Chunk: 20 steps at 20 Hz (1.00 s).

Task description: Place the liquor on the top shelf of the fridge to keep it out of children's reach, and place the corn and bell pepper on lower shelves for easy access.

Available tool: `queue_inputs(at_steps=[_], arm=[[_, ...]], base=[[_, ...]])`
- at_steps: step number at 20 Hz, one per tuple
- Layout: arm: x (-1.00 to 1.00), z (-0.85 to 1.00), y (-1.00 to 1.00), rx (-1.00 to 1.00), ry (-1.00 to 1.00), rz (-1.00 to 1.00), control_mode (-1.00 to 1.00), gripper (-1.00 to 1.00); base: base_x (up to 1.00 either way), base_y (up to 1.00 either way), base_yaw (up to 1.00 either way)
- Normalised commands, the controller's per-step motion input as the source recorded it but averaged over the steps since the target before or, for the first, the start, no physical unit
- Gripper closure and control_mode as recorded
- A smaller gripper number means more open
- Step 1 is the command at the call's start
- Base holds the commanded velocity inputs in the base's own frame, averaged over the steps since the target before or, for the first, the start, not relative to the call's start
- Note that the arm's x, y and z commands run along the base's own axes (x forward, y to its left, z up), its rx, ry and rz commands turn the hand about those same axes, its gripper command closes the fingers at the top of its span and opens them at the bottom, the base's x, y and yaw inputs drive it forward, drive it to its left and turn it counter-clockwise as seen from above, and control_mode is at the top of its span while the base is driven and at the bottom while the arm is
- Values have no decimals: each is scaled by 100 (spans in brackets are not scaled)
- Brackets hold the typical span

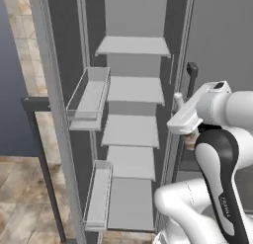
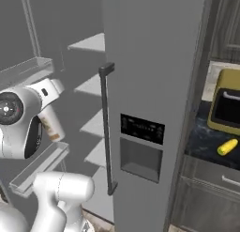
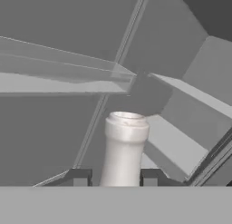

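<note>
From the right I see the corn (image 2: 227, 147) on the bench (image 2: 206, 141) by the fridge (image 2: 154, 76), while my raised gripper (image 3: 114, 177) clamps the liquor (image 3: 123, 148) before its open shelves (image 1: 132, 131).

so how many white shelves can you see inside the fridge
5, stacked in the open fridge: top shelf, one below beside the upper door bin, then third, fourth, and bottom. Any higher are out of frame.
</note>
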Motion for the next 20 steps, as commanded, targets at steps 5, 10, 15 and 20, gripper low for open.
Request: queue_inputs(at_steps=[5,10,15,20], arm=[[0,0,0,0,0,0,100,100],[0,0,0,0,0,0,100,100],[0,0,0,0,0,0,100,100],[0,0,0,0,0,0,100,100]], base=[[17,68,-42],[23,6,-31],[30,1,-23],[40,19,-16]])
